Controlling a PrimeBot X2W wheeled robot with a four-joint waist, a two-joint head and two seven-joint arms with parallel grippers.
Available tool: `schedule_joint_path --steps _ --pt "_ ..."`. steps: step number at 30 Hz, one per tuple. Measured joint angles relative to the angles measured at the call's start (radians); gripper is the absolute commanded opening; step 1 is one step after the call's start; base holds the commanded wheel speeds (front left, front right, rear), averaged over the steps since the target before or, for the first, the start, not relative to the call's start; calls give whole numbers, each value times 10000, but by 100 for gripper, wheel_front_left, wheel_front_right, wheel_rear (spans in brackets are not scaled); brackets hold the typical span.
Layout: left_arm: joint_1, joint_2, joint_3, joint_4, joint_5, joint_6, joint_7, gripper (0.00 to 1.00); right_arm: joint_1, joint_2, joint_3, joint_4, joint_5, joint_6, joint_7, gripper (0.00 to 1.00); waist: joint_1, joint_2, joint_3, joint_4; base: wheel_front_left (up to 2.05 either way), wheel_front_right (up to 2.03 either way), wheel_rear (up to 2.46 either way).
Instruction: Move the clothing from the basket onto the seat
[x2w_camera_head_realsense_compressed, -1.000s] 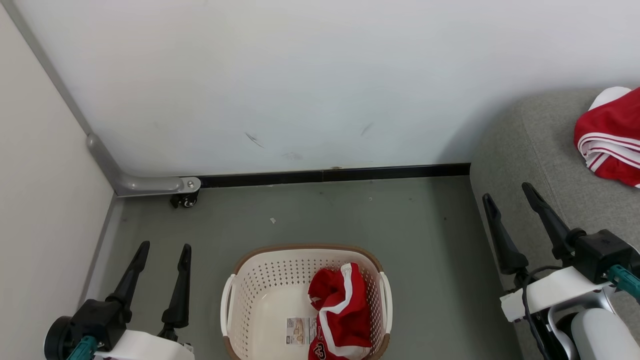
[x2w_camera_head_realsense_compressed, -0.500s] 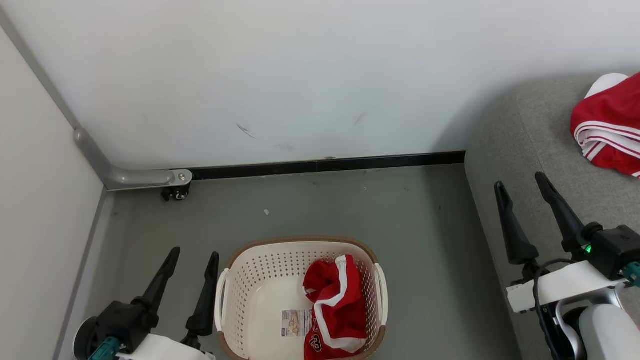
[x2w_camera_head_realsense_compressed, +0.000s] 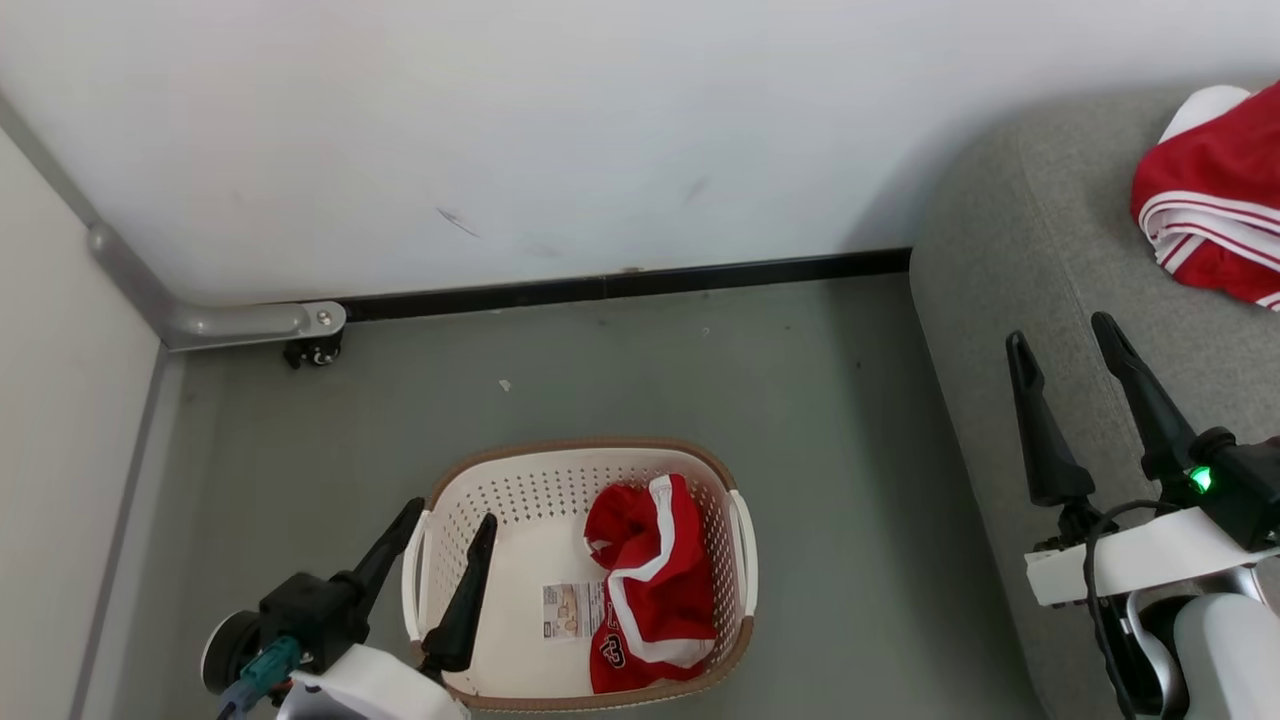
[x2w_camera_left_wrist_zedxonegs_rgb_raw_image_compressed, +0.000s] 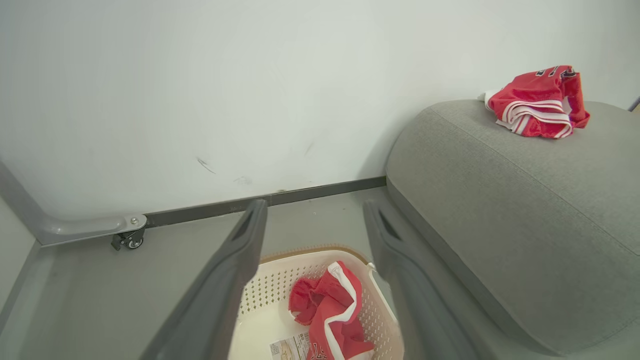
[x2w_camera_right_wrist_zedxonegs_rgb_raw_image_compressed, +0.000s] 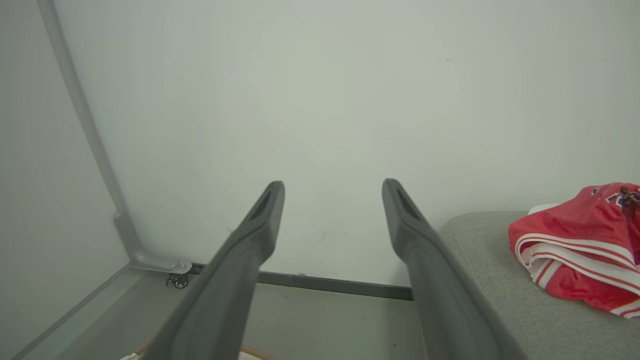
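On the grey floor (x2w_camera_head_realsense_compressed: 600, 370) before a white wall stands the oval cream laundry basket (x2w_camera_head_realsense_compressed: 545, 495), with a brown rim, perforated walls and white side handles. Inside it, one red garment (x2w_camera_head_realsense_compressed: 650, 590) with a broad white stripe lies crumpled in the right half, against the right wall. White-edged lettering shows at its near end. A label sticker (x2w_camera_head_realsense_compressed: 572, 610) lies on the basket's bare bottom, just left of the garment. The left half of the basket holds nothing else.

To the right, well apart from the basket, is the grey upholstered seat (x2w_camera_head_realsense_compressed: 1040, 250) with rounded edges. A second red garment (x2w_camera_head_realsense_compressed: 1215, 210) with thin white stripes is bunched on top of it near the wall.

The left gripper (x2w_camera_head_realsense_compressed: 452, 512) hangs over the basket's left side, one finger across the left wall and the other by the left handle. Its fingers are spread apart and hold nothing. The right gripper (x2w_camera_head_realsense_compressed: 1060, 331) hovers over the seat's near edge with its fingers also wide apart and empty, short of the garment there.

A grey metal bracket with a small caster (x2w_camera_head_realsense_compressed: 310, 350) sits in the corner at the left.
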Motion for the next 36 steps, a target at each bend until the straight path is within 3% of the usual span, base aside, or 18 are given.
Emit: schedule_joint_path --steps 36 --pt "-3323 -299 -1480 2734 6 -533 1937 100 -2876 -153 821 -936 174 0 0 100 0 -1 3551 -949 0 0 0"
